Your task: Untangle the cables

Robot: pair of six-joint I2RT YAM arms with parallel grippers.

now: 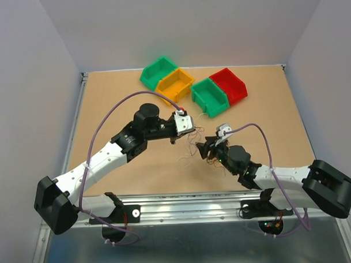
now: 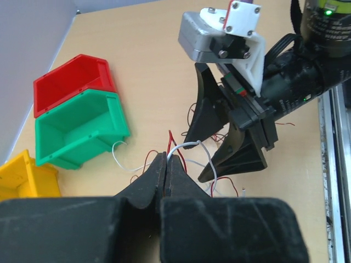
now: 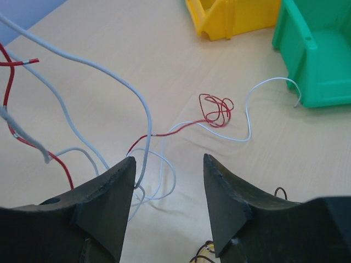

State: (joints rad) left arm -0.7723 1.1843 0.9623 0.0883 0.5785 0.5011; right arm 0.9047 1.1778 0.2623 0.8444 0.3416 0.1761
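The cables (image 1: 190, 151) are thin white, red, brown and yellow wires lying loose between the two grippers. My left gripper (image 2: 166, 157) is shut on a white wire (image 2: 189, 144) and a red wire (image 2: 174, 140), which rise from its tips. In the top view it (image 1: 173, 141) hovers left of the tangle. My right gripper (image 3: 169, 160) is open and low over the table. White wires (image 3: 143, 115) run past its left finger (image 3: 118, 181) and climb to the upper left. A small red curl (image 3: 215, 108) lies ahead of it. The right gripper also shows in the left wrist view (image 2: 194, 161).
Four bins stand at the back of the table: green (image 1: 159, 71), yellow (image 1: 175, 85), green (image 1: 210, 97) and red (image 1: 228, 85). A white wire end (image 3: 274, 82) lies against the nearer green bin (image 3: 318, 55). Brown and yellow wires (image 3: 202, 253) lie under the right gripper.
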